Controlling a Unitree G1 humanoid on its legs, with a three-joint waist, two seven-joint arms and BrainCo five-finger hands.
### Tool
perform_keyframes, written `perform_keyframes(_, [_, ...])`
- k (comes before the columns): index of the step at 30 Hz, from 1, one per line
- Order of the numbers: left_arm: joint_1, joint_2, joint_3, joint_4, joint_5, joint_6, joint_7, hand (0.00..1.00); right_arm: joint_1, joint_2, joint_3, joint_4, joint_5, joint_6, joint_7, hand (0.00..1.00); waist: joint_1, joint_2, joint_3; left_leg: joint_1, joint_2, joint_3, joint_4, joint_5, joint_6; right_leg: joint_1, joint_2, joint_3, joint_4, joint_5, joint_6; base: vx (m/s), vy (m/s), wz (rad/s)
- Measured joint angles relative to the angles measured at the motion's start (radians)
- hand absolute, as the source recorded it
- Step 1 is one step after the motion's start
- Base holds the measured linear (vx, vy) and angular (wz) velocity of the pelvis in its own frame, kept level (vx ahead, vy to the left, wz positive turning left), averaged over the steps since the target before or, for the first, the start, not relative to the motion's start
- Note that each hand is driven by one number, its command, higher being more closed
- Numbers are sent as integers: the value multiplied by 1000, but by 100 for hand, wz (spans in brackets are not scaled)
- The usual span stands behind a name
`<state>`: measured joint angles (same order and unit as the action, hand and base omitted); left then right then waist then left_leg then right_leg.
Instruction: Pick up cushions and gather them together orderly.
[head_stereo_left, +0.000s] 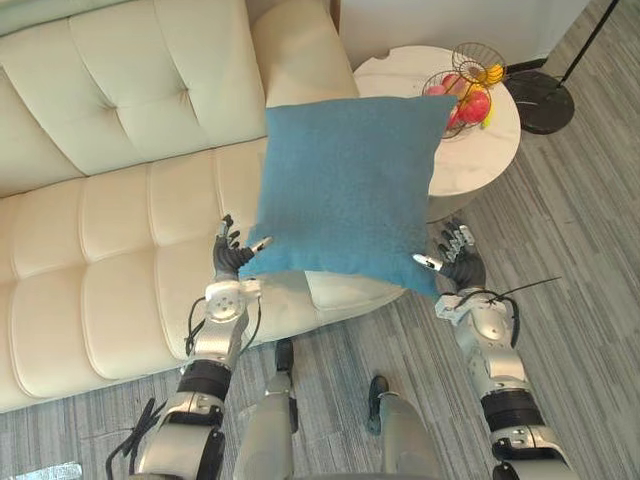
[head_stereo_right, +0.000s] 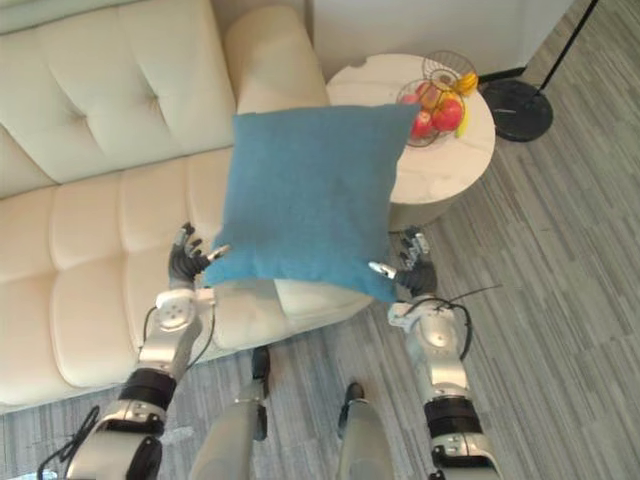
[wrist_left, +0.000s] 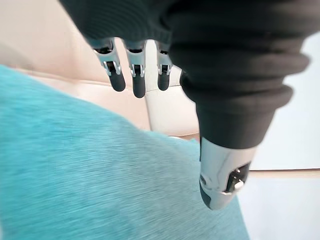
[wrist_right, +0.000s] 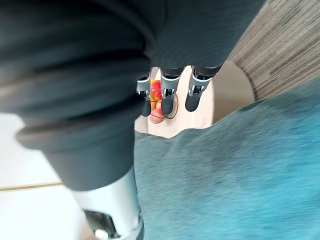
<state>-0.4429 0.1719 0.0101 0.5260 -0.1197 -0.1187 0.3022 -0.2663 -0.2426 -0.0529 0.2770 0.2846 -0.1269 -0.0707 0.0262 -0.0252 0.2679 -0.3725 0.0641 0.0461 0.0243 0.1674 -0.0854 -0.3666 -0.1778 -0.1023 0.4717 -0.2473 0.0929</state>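
The left hand (head_stereo_left: 232, 258) is open, its fingers (wrist_left: 132, 75) straight and spread and its thumb laid against the lower left corner of a blue cushion (head_stereo_left: 350, 190). The right hand (head_stereo_left: 462, 265) is open in the same way, fingers (wrist_right: 170, 95) straight and thumb against the cushion's lower right corner. Neither hand curls round the cloth; the cushion is carried between the two, pressed from both sides.

The cushion hangs upright and slightly tilted in the air, above the front edge of the cream sofa (head_stereo_left: 100, 200) at its armrest end, clear of the seat. Its top edge covers part of the armrest.

Just beside that end of the sofa stands a round white surface (head_stereo_left: 480, 160). On it is a wire basket (head_stereo_left: 478, 55) with red and yellow fruit (head_stereo_left: 474, 104). Past the surface, farther from the sofa, a dark round lamp base (head_stereo_left: 545, 100) rests on the grey striped floor (head_stereo_left: 580, 250).
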Motion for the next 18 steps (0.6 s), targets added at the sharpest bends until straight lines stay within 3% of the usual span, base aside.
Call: perform_keyframes(18, [-194,-10,-22,67,-3,5,8,0,-156,6,8,-23,3,-1,-58,0,16,-2,62,-96,7,-1,50,-11,5,-69,-2,-6,14,-5,-6,17,-14,2])
